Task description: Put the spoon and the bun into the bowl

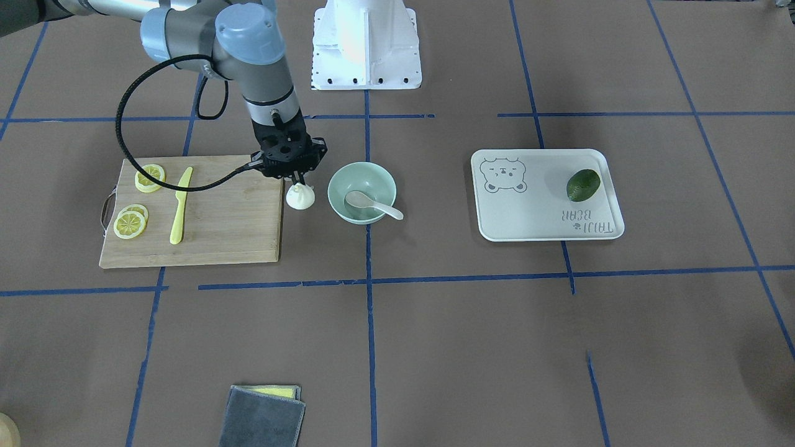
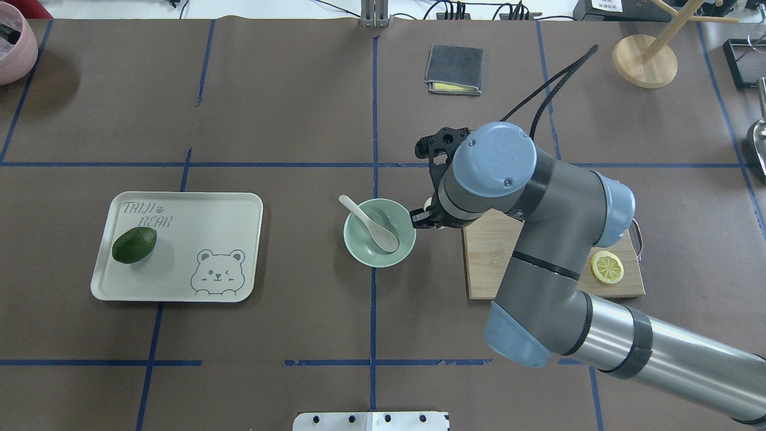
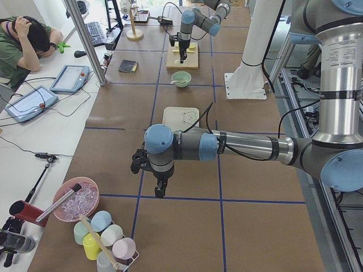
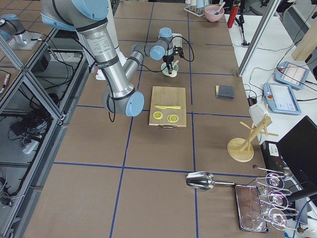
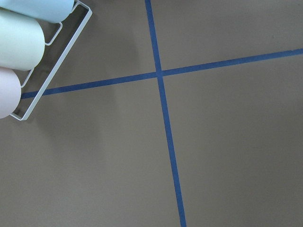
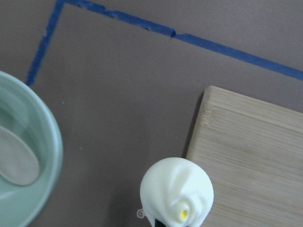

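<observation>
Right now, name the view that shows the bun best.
Right wrist: the bun looms large, pleats clear. Front-facing shows it small, beside the bowl. Overhead, the arm hides it; side views, too small.

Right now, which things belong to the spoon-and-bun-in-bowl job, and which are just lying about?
Job: bowl; spoon, already in it; bun, pinched by the right gripper beside the bowl.
Lying about: cutting board, lemon slices, yellow knife, bear tray, avocado, folded cloth.

Knife [image 1: 180,207], lemon slices [image 1: 130,223] on cutting board [image 1: 230,230]; green fruit [image 1: 583,185] on bear tray [image 1: 534,217]; grey cloth [image 1: 264,419] well apart
</observation>
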Tool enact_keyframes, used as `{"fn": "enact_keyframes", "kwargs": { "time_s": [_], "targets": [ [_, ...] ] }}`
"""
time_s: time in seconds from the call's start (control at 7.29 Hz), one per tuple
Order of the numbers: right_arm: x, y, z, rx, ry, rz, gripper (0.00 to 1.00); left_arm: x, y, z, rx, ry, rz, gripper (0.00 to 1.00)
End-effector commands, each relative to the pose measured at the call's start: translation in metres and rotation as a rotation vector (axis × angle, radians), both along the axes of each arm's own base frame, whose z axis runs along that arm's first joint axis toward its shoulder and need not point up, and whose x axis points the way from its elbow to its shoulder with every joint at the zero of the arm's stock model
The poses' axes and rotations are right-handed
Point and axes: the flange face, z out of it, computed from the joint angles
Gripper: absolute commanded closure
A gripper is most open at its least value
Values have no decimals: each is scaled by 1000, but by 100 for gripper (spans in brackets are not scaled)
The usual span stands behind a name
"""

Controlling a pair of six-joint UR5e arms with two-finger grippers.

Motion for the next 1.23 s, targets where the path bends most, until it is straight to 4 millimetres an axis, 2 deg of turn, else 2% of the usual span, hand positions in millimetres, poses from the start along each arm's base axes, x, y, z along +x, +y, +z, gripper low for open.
{"fn": "enact_keyframes", "kwargs": {
  "time_s": [0.0, 0.14, 0.27, 0.41, 0.69, 0.82, 0.96, 1.1],
  "targets": [
    [-44, 8, -42, -30, 7, 26, 100, 0, 0, 0, -1, 4, 0, 0],
    [-61, 11, -45, -27, 24, 52, 99, 0, 1, -2, 3, 5, 0, 0],
    [-66, 12, -44, -30, 30, 49, 40, 0, 1, -3, 5, 7, 0, 0],
    [-65, 15, -40, -20, 36, 54, 0, 1, 0, -4, 5, 8, 0, 0],
    [-54, 12, -42, -5, 26, 49, 0, 1, 0, -2, 2, 10, 0, 0],
    [-32, -3, -41, 4, 22, 58, 0, 1, 0, -2, 2, 10, 0, 0],
    [8, -37, -43, 25, 18, 27, 0, 1, 0, -2, 3, 8, 2, 0],
    [63, -83, -29, 18, 7, -11, 0, 0, 0, -4, 9, 2, 1, 0]
  ]
}}
